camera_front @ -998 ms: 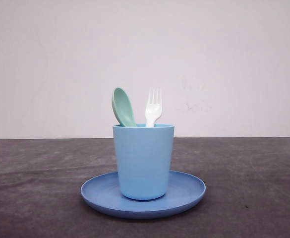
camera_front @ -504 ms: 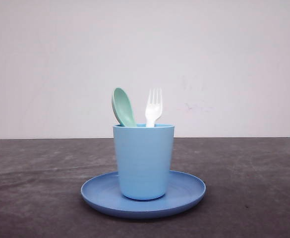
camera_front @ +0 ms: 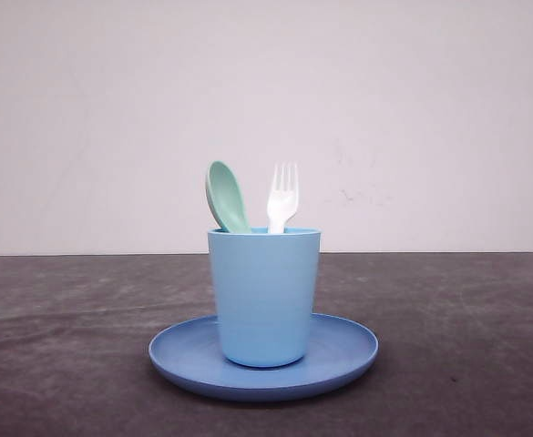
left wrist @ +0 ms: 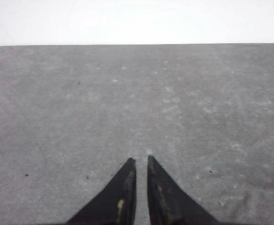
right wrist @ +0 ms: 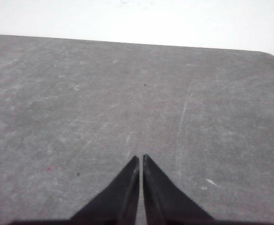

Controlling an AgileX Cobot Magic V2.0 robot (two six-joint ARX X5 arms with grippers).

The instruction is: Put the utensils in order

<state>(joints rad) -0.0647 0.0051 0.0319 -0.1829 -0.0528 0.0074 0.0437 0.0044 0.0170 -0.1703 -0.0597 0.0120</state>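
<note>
Here, left tool (left wrist: 141, 161) pressed nearly together, tips a sliver apart, pinching nothing, held low over bare grey bench (left wrist: 197, 103). Right tool (right wrist: 141, 159) likewise closed to a narrow slit, empty, over the same bare surface. Further out, in the front view, light blue cup (camera_front: 264, 296) upright on the middle of a round blue plate (camera_front: 348, 350), on the dark bench. Inside the cup, mint-green spoon (camera_front: 226, 197) on the left-arm side, bowl up and leaning a little to the left; white fork (camera_front: 282, 198) just beside it on the right-arm side, tines up, near vertical. Long axes of both running up out of the cup, handles hidden within. Looks already sorted, with both utensils stowed. Should either need lifting, likely a reach from above along that upright axis: spoon for the left arm, fork for the right. Which arm stands nearer to the cup, impossible to tell from these views.
</note>
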